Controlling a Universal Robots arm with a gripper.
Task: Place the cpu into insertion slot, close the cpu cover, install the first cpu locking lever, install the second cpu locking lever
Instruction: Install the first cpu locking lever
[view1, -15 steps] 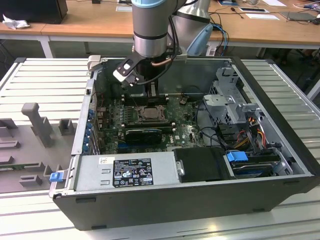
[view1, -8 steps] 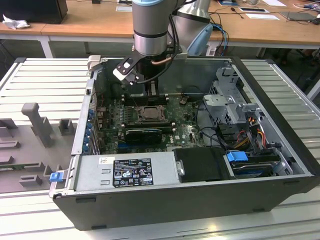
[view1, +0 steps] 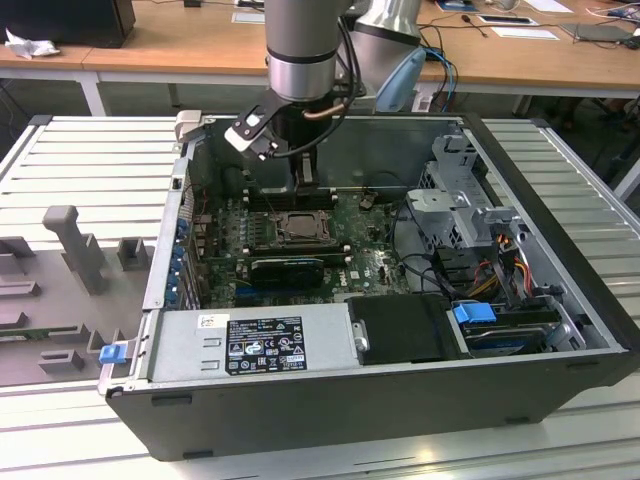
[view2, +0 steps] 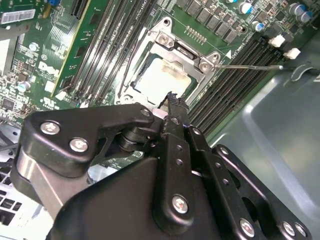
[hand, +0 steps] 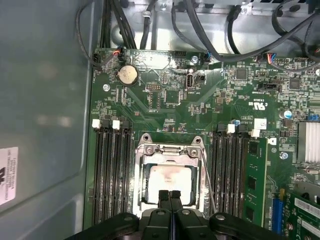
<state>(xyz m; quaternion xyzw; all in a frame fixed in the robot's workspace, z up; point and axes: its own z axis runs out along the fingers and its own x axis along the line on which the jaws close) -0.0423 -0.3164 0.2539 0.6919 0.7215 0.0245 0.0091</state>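
Near side: the grey case wall (hand: 45, 100) stands close on one side of my jaws (hand: 170, 194), with one bank of black memory slots (hand: 112, 170) between it and the socket; in the second wrist view that wall (view2: 280, 150) rises just past the slots
Far side: a second bank of slots lies on the other side of my jaws, one holding a green memory stick (hand: 255, 180), with more green board beyond
Ahead: past the socket the board carries only low parts and a coin cell (hand: 127, 75); black cables (hand: 200, 30) hang at its far edge
Overhead: in the exterior view I reach straight down into the open computer case (view1: 400, 400), which lies on the slatted grey desk (view1: 90, 160); the drive cage (view1: 460, 205) and power supply (view1: 250, 345) sit well apart from me
Jaws: together, tip against tip, with nothing visible between them in both wrist views
Cpu: the cpu (hand: 167, 180) lies directly beneath my tips, seated in the insertion slot (view1: 300, 228), pale face up
Cover: the cpu cover (hand: 170, 151) lies flat as a silvery frame around the chip
Lever: one thin wire locking lever (hand: 206, 180) stands away from the socket's side, just beside my jaws
Contact: my tips overlap the chip's near edge; I cannot tell whether they touch it
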